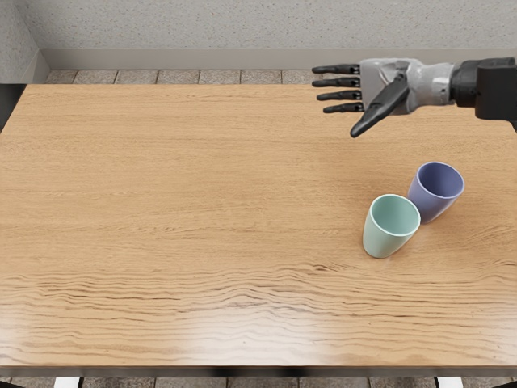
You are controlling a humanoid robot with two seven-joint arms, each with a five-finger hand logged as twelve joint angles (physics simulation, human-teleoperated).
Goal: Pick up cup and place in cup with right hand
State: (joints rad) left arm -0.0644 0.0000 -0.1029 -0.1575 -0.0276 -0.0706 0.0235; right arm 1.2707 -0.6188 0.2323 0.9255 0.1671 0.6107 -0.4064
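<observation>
Where the pale speckled floor or wall (242,24) and a strip of grey-brown tiles (178,77) run along the top of the frame, a light wood-grain table (161,178) spreads below, glossy near its bottom edge. Mint cup (380,238) and purple cup (430,207) stand close together at right, mint lower and further left. Above them, upper right, the right hand (380,87) is spread wide, holding nothing.
</observation>
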